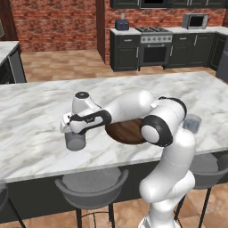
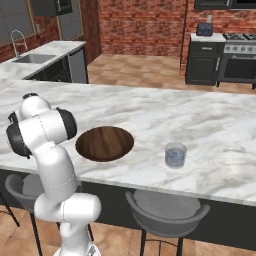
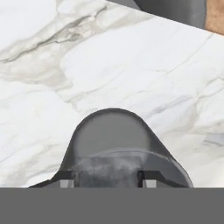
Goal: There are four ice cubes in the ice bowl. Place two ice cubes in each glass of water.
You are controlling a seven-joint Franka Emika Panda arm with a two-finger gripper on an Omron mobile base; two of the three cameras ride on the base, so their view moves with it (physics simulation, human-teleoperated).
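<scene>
Marble surface (image 1: 40, 133): end effector (image 3: 107, 181) over near-edge glass of water (image 1: 75, 141), jaws part-spread, contents indiscernible. Step: drop-off; next, release, return to ice bowl (image 2: 105, 143).

White marble counter (image 2: 210, 125) carries wooden ice bowl (image 2: 104, 143) and two water glasses (image 2: 175, 155).

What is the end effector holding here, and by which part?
It cannot be told. The end effector hovers right over the left glass of water, its fingertips apart; no ice cube is discernible between them.
</scene>
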